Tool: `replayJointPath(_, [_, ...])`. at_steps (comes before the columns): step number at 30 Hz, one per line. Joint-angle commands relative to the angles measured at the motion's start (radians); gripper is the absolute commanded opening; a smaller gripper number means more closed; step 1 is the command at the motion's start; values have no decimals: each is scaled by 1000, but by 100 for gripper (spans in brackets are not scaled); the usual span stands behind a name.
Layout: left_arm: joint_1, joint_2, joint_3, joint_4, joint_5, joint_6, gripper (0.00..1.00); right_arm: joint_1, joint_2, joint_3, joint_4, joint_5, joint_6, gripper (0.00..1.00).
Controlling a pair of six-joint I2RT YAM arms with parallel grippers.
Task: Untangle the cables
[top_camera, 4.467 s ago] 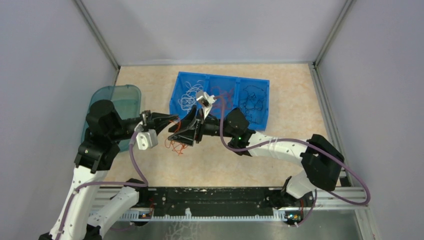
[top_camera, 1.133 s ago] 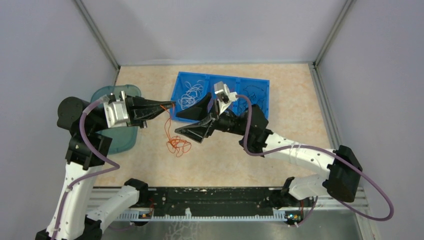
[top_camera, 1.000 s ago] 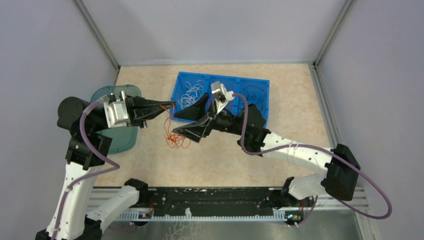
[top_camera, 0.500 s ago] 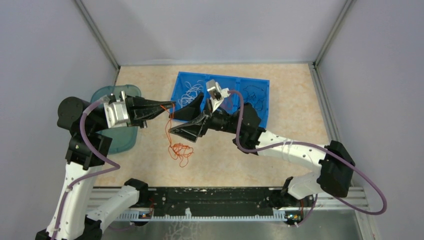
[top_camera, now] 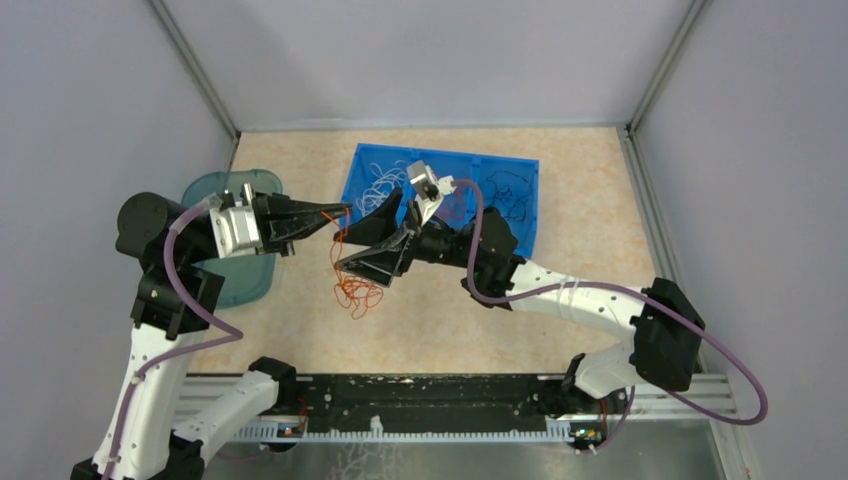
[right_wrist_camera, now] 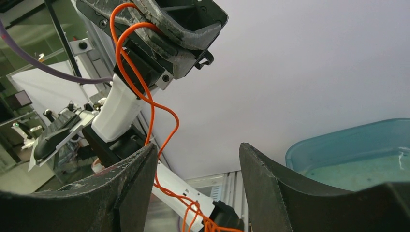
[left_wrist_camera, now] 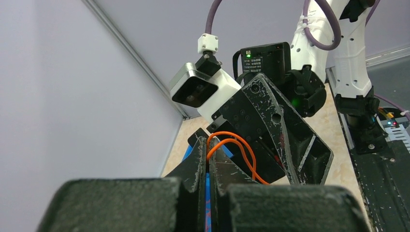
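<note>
Since four and a half seconds back, our left gripper has risen higher above the table and taken the red-orange clump up with it. In the last half second our right gripper has edged closer to the strand hanging down.

From above, the blue tray already holds white strands in its left compartment, red-orange strands in the middle and black strands in the right. We judge the sorting well along, with this one knotted clump left to pull apart and drop in. We cannot tell whether its lower end touches the table.

In the left wrist view, our left gripper is pinched tight on a loop of the red-orange clump, with the right gripper just beyond it.

In the right wrist view, our right gripper is spread wide and grips nothing. A strand of the red-orange clump falls from the left gripper into the gap, just beside one finger; we cannot tell if it touches. The teal bin lies behind.
</note>
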Motion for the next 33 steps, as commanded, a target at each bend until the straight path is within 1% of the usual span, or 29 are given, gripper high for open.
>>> replayJointPath(1, [-4,-3,-6,-23,19,39,0,10,-8,53,67,-11,20,64])
replayJointPath(5, [-4,-2,-12,-34,21,65,0,10,11,55,99,-12,52,64])
replayJointPath(13, [-4,0,-20,-34,18,79,0,35,110,112,157,-32,119,62])
replayJointPath(17, [-4,1,-24,-45,19,97,0,52,130,122,131,-24,95,60])
replayJointPath(21, [-4,-2,-30,-52,19,113,0,54,129,105,142,-15,97,60])
replayJointPath(27, [-4,0,-40,-53,4,130,0,76,167,142,136,-9,79,60])
replayJointPath(33, [-4,17,-12,-1,-2,59,0,113,216,136,141,9,17,55])
